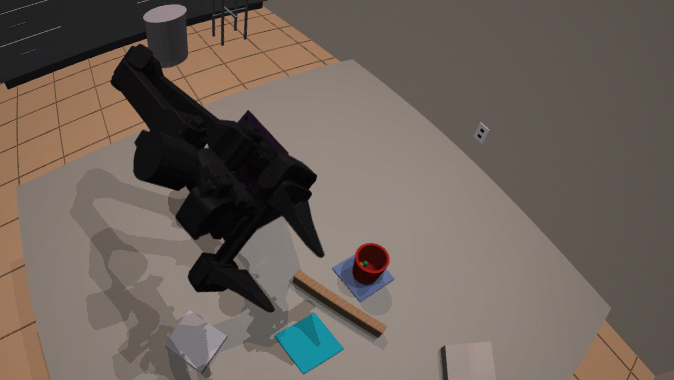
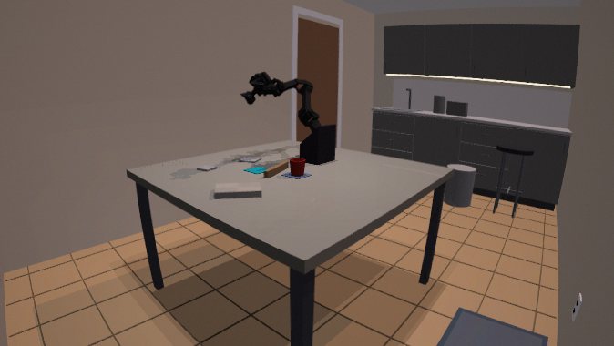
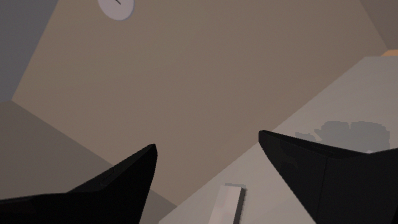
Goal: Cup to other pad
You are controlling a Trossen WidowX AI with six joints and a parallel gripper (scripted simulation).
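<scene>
A red cup [image 1: 371, 263] with small marbles inside stands upright on a blue pad [image 1: 363, 278]; it also shows in the exterior view [image 2: 297, 167]. A teal pad [image 1: 309, 343] lies across a wooden bar [image 1: 339, 309] from it. My gripper [image 1: 297, 280] is open and empty, high above the table, left of the cup and apart from it. In the exterior view the gripper [image 2: 248, 96] hangs well above the table. In the wrist view the open fingers frame the wall and the table edge; the cup is not in that view.
A pale grey square [image 1: 196, 340] lies left of the teal pad. A grey flat block [image 1: 467, 361] lies near the table's front edge, also in the wrist view [image 3: 227, 204]. The arm's base [image 2: 317, 145] stands behind the cup.
</scene>
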